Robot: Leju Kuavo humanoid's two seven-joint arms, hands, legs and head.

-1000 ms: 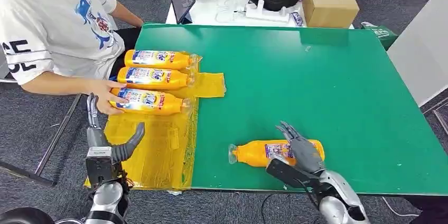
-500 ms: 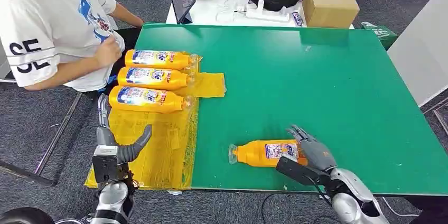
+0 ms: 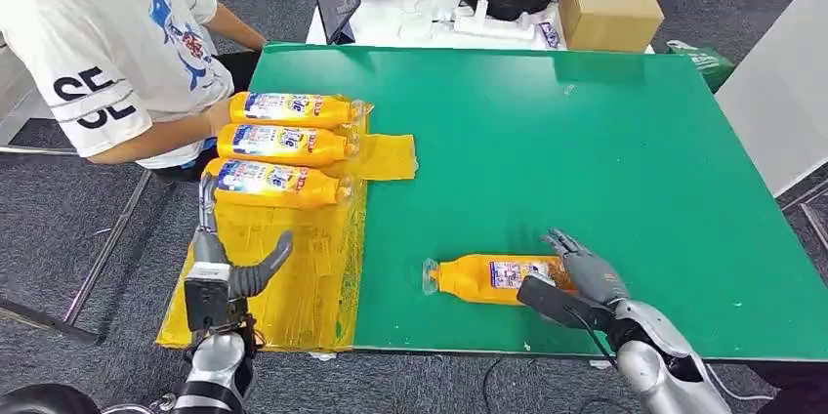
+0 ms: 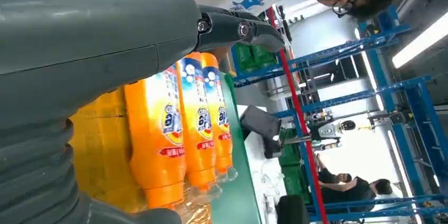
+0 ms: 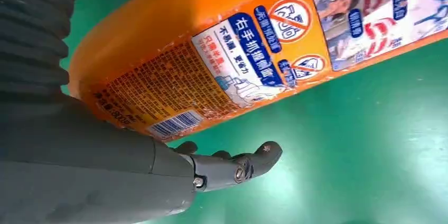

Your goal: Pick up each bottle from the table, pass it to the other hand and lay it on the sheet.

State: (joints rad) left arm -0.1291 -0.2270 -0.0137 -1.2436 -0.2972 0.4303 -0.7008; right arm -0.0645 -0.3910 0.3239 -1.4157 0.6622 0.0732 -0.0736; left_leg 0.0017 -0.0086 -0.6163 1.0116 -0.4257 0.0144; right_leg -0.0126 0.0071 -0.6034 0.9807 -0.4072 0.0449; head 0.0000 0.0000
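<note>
1. My right hand point(image 3: 576, 275) is down at the base end of the bottle point(image 3: 488, 278) near the table's point(image 3: 586, 141) front edge. Fingers lie spread over the top of it and the thumb sits low beside it. It looks like I'm cupping it to lift, not gripping yet. The right wrist view has the fingers over the green just under the bottle's label side point(image 5: 222, 71), with a sliver of gap, so I'd call the hand unclenched, holding nothing.

2. The bottle lies on its side, parallel to the front edge, cap pointing toward the sheet point(image 3: 293, 277). That puts the fat base under my palm, probably the easiest end to grab.

3. My left hand point(image 3: 229, 272) hovers over the sheet at the front-left corner, fingers apart and nothing in it. My guess is it's waiting there for the pass.

4. Three bottles point(image 3: 278, 145) already lie side by side on the sheet's far part, caps toward the table's middle, touching or nearly so. There's bare sheet in front of them for the fourth.

5. A person point(image 3: 107, 53) sits at the left edge, forearm close to the farthest bottle.

6. Hard to tell: whether my right fingertips actually press the bottle, since the hand hides that end. The left wrist view is mostly my own cover, with the three bottles point(image 4: 179, 129) behind.
</note>
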